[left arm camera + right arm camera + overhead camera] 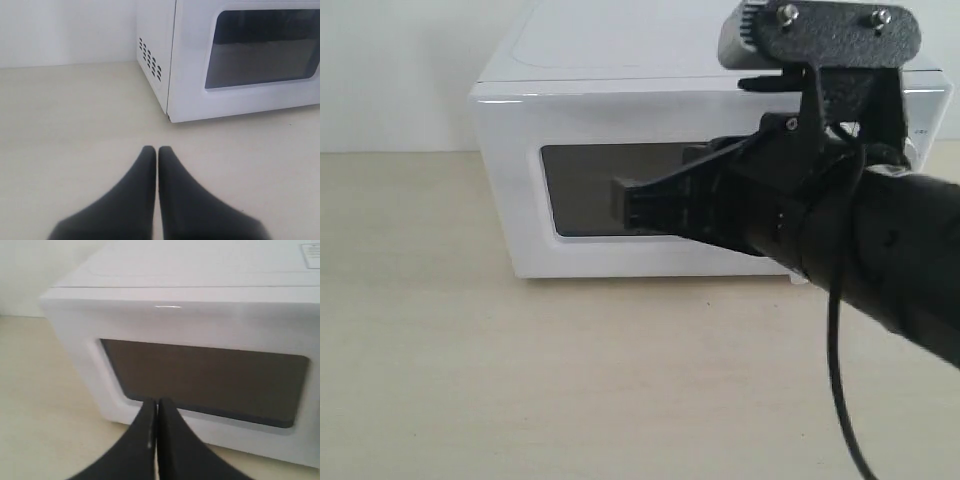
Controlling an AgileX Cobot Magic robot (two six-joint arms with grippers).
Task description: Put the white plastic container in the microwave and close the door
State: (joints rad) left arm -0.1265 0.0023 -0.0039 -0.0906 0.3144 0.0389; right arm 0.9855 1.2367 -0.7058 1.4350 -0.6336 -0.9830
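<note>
The white microwave (pixel 620 90) stands at the back of the table with its door (pixel 520 200) shut flat against the front; the dark window (pixel 580 190) fills most of it. My right gripper (pixel 620 205) is shut, empty, its tips in front of the window. In the right wrist view the right gripper (pixel 156 402) lies over the window's lower edge on the door (pixel 200 325). My left gripper (pixel 157 150) is shut and empty above bare table, short of the microwave's (pixel 155 35) vented side. The white plastic container is out of view.
The beige table (pixel 470 380) stretches in front of and beside the microwave. A black cable (pixel 840 380) hangs from the right arm, whose wrist camera mount (pixel 820 40) covers the microwave's right panel. A white wall stands behind.
</note>
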